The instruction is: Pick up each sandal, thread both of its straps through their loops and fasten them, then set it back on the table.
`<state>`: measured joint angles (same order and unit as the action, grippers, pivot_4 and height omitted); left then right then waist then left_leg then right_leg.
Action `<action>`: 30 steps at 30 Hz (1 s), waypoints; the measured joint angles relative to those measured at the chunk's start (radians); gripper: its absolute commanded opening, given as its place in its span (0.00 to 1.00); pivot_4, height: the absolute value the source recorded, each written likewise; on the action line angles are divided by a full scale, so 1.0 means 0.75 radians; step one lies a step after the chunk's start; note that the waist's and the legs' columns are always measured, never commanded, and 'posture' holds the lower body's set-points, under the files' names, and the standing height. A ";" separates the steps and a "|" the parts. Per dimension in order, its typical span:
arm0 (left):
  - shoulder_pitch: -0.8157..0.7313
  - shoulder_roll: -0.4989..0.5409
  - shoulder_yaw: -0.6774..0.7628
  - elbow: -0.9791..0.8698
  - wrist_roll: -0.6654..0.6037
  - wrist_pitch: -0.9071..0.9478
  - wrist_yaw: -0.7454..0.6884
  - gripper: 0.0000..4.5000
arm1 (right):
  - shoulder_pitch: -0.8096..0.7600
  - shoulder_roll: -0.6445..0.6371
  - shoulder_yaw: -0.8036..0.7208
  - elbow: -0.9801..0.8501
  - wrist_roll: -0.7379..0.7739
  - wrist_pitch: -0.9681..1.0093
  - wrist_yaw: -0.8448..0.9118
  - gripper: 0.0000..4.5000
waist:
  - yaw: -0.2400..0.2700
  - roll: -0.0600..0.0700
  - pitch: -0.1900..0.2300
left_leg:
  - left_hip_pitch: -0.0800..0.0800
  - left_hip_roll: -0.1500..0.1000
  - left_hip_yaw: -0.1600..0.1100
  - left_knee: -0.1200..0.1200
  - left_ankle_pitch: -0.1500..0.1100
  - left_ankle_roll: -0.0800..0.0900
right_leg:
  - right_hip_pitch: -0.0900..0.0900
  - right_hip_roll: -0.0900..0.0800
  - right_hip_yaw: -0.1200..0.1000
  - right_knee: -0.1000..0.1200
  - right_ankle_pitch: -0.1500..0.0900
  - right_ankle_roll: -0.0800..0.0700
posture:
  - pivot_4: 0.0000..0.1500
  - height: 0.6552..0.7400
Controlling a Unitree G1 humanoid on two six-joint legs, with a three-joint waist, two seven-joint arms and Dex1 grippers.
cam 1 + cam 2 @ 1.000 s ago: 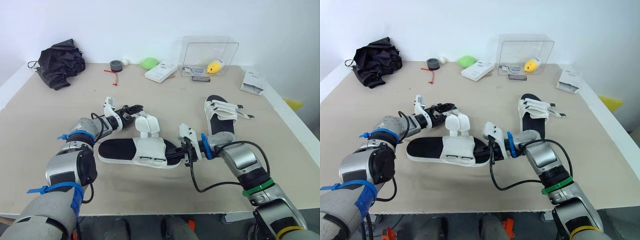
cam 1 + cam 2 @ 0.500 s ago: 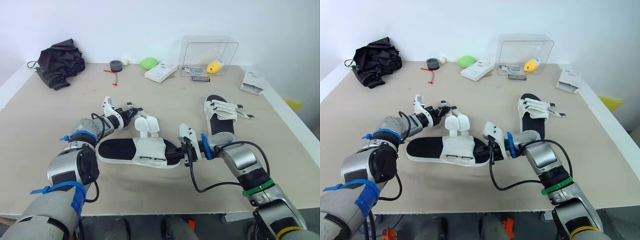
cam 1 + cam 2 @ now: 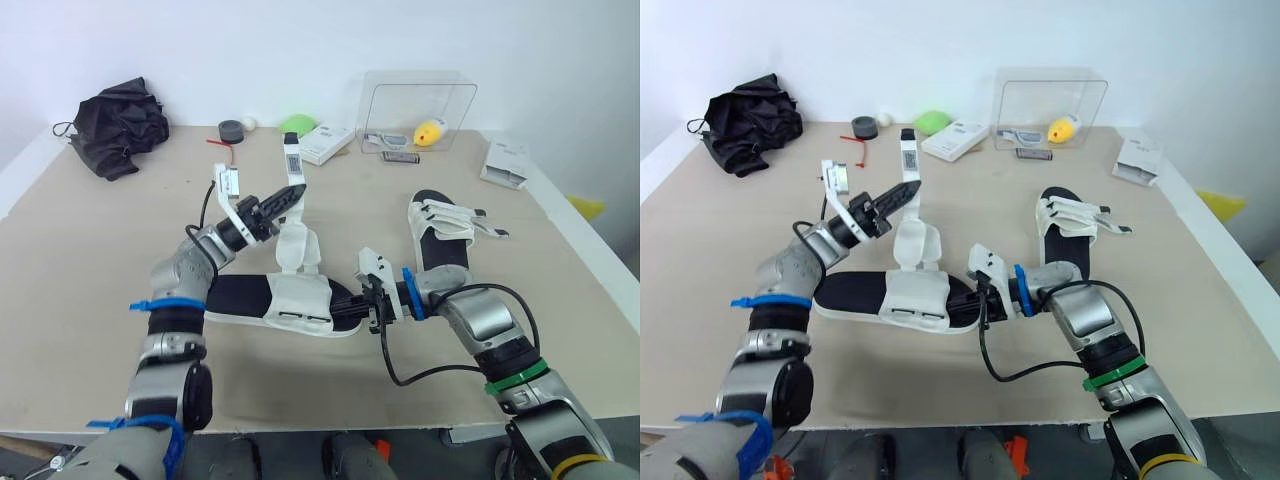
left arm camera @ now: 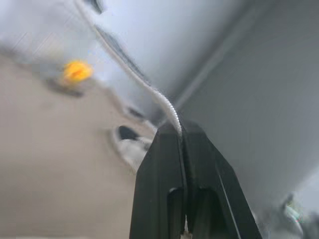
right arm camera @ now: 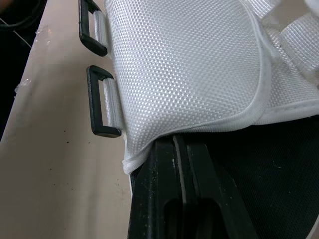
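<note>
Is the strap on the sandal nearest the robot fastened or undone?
Undone. The left hand holds one strap lifted above the sandal, and no strap passes through its black loops.

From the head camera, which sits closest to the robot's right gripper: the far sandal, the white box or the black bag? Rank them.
From the right gripper:
1. The far sandal, just beyond it, to the right.
2. The white box, towards the table's far edge.
3. The black bag, in the far left corner.

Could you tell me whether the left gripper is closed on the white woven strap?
Yes, the left gripper has its two black fingers pressed together, with the white woven strap emerging from between their tips.
</note>
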<state>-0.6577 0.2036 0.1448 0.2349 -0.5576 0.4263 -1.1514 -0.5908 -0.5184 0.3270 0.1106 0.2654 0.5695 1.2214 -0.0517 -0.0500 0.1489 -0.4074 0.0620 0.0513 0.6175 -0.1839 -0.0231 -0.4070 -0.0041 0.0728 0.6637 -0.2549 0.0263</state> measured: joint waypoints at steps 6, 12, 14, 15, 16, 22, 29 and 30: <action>0.118 0.125 -0.177 -0.133 0.103 -0.257 -0.253 0.01 | -0.002 -0.010 -0.007 0.011 -0.001 0.000 -0.007 0.00 | 0.005 -0.001 0.001 | -0.001 -0.001 0.000 0.002 0.000 0.000 | -0.001 -0.002 0.001 -0.001 -0.002 -0.004 | 1.00 1.00; 0.192 0.290 -0.201 -0.212 0.121 -0.423 -0.433 0.06 | -0.004 -0.009 0.000 0.006 0.000 -0.001 0.005 0.00 | 0.004 0.000 0.001 | -0.001 0.001 0.000 0.001 0.001 0.002 | -0.001 -0.003 0.001 -0.002 -0.003 -0.005 | 1.00 1.00; 0.220 0.334 -0.207 -0.243 0.118 -0.437 -0.468 0.17 | -0.006 -0.007 0.005 0.006 0.000 -0.001 0.004 0.00 | 0.003 0.000 0.001 | -0.001 0.002 0.000 0.001 0.000 0.002 | -0.002 -0.002 0.001 -0.002 -0.003 -0.005 | 1.00 1.00; 0.264 0.396 -0.207 -0.265 0.118 -0.457 -0.505 0.26 | -0.006 -0.006 0.005 0.006 0.000 -0.004 0.004 0.00 | 0.001 0.001 0.001 | 0.000 0.003 0.000 0.000 0.000 0.002 | -0.002 -0.002 0.002 -0.002 -0.003 -0.005 | 1.00 1.00; 0.269 0.403 -0.206 -0.266 0.118 -0.460 -0.511 0.30 | -0.006 -0.007 0.005 0.006 0.000 -0.004 0.005 0.00 | 0.002 0.001 0.001 | 0.000 0.003 0.000 0.000 0.000 0.002 | -0.002 -0.002 0.001 -0.002 -0.003 -0.006 | 1.00 1.00; 0.382 0.521 -0.226 -0.292 0.136 -0.595 -0.604 0.75 | -0.013 -0.008 0.009 0.015 0.000 -0.005 0.005 0.00 | 0.004 0.001 0.001 | 0.000 0.007 -0.001 0.000 0.000 0.001 | -0.007 -0.010 0.000 -0.003 -0.005 -0.008 | 1.00 1.00; 0.477 0.622 -0.240 -0.311 0.120 -0.597 -0.573 0.91 | -0.025 -0.006 0.020 0.025 0.000 -0.011 0.019 0.00 | 0.002 0.003 0.001 | 0.000 0.011 0.002 -0.001 -0.002 0.001 | -0.006 -0.018 -0.009 -0.015 -0.005 -0.009 | 1.00 1.00; 0.494 0.647 -0.245 -0.326 0.103 -0.531 -0.561 0.91 | -0.026 -0.005 0.022 0.025 0.000 -0.013 0.021 0.00 | 0.000 0.003 0.001 | 0.000 0.013 0.002 -0.001 -0.003 0.002 | -0.004 -0.017 -0.011 -0.015 -0.005 -0.008 | 1.00 1.00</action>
<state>-0.2869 0.6886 -0.0388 -0.0096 -0.4804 0.0281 -1.5721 -0.6100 -0.5225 0.3433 0.1293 0.2657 0.5598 1.2371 -0.0518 -0.0480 0.1500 -0.4076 0.0715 0.0530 0.6166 -0.1858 -0.0218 -0.4099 -0.0167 0.0644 0.6528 -0.2584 0.0200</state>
